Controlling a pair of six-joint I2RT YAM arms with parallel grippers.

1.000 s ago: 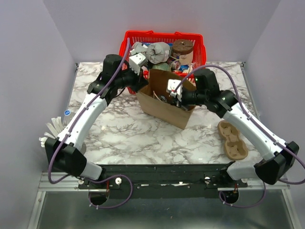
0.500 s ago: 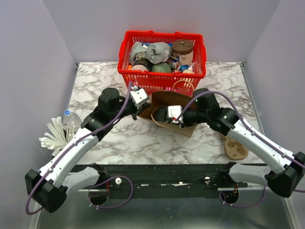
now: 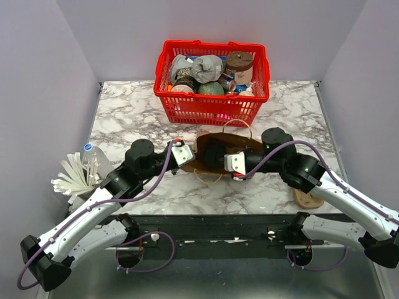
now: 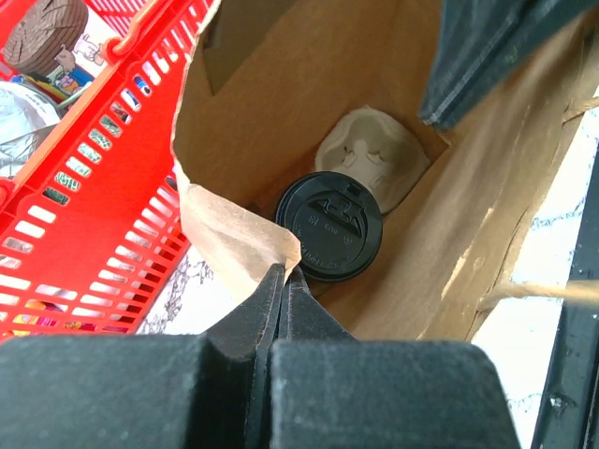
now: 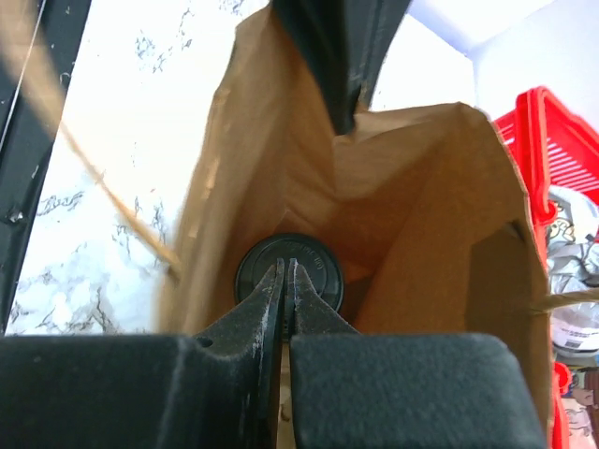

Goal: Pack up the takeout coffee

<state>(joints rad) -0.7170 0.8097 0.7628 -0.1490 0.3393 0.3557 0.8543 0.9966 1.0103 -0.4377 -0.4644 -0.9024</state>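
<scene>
bag check, top and both wrist views. the coffee cup (image 4: 328, 225) is inside the brown paper bag (image 3: 246, 144), which sits at the centre of the top view just below the red basket (image 3: 212, 107). in the left wrist view its black lid shows mid-frame, upright on the bag floor as far as i can judge, touching or just beside a pale lumpy thing (image 4: 370, 157) above it that i cannot identify. the right wrist view shows the same lid low in the bag, at lower centre of frame. left gripper (image 4: 283, 273): jaws pressed together on a folded flap of the bag's rim, so it has paper and not the cup. right gripper (image 5: 285, 273): jaws all but closed, only a hairline between them, over the middle of the mouth; i cannot tell whether paper is caught there. neither gripper touches the cup. my reading is that the packing itself is done, cup in and lid on. what may be left is letting go of the rim and pulling both arms clear without tipping the bag. bottle (image 3: 91, 156) at left edge and brown tray (image 3: 307, 199) at lower right lie outside the bag.
</scene>
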